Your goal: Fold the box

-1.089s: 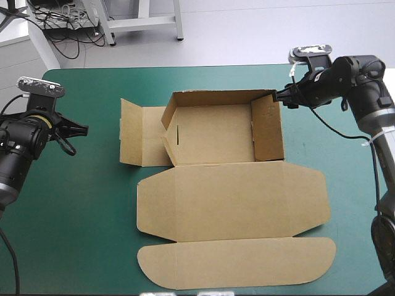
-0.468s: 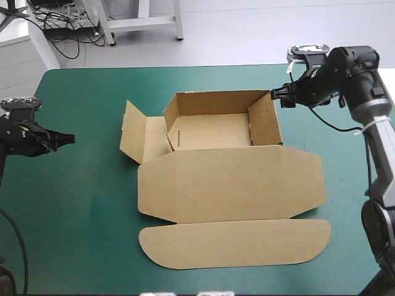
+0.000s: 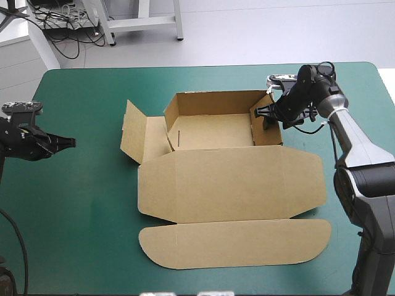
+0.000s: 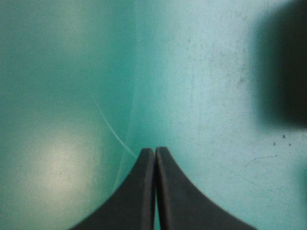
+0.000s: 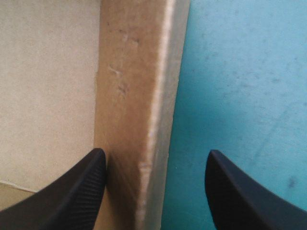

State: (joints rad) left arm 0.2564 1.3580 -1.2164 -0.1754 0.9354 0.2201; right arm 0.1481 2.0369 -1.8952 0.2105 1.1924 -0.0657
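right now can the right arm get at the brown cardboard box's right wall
Probably yes: its open black end effector straddles the brown cardboard box's raised right wall, nothing in between.

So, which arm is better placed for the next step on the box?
The right. The right gripper is open, astride the right wall of the box, one finger inside, one outside, so it probably needs only to shut. The left gripper is shut over the teal-green cover, well apart from the box.

- Box (image 3: 216, 185) on the tabletop (image 3: 74, 216): walls up, lid flat.
- Right tool (image 3: 263, 113) at its right wall.
- Left tool (image 3: 69, 142) well apart, near the left edge.
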